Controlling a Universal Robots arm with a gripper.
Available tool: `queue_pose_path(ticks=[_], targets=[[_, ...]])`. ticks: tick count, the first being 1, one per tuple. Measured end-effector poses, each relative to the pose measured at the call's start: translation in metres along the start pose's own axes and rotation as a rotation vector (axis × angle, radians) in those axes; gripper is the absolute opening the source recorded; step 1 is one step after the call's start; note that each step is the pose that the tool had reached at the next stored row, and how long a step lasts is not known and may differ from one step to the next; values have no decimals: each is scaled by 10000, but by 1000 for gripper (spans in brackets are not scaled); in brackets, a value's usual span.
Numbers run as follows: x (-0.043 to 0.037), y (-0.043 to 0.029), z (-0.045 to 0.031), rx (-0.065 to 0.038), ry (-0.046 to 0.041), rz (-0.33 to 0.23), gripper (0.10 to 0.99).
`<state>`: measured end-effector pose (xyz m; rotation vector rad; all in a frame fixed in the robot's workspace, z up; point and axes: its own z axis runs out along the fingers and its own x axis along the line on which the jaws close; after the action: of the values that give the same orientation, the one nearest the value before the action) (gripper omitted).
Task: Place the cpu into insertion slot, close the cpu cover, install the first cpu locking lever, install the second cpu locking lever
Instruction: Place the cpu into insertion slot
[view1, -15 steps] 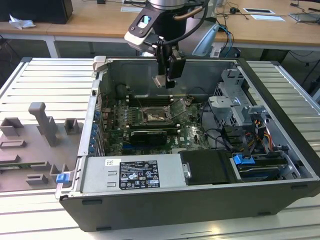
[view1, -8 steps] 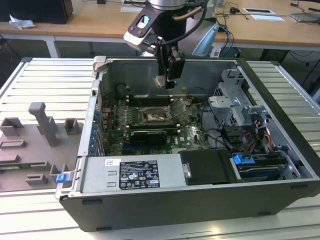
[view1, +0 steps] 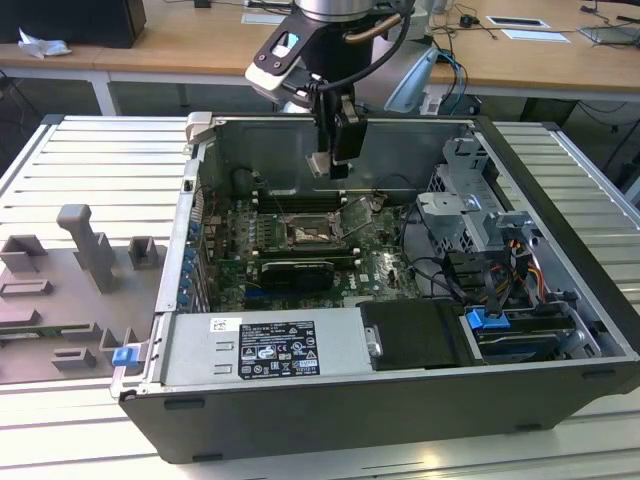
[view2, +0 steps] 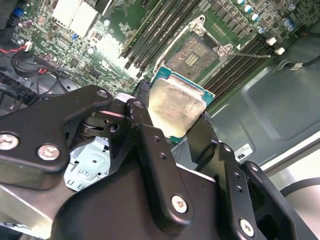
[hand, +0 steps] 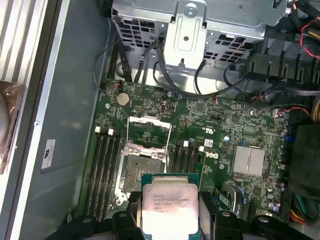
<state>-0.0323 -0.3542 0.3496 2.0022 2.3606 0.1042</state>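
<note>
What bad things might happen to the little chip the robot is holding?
The gripper pinches the cpu by its edges above the motherboard, so it might slip and fall. If it goes into the insertion slot crooked, the slot might get damaged. The open cpu cover stands right beside the slot and might get bumped.

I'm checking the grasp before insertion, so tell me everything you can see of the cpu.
The cpu is a flat square chip: pale silvery-beige metal top with faint print, on a green board with teal edges. Black fingers clamp two opposite edges, its top facing both wrist cameras. It hangs above the motherboard, near the open insertion slot, not touching it.
</note>
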Motion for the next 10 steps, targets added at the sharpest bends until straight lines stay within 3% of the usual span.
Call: queue_pose_path(ticks=[10], targets=[[4, -1, 19, 3, -66, 367, 541]])
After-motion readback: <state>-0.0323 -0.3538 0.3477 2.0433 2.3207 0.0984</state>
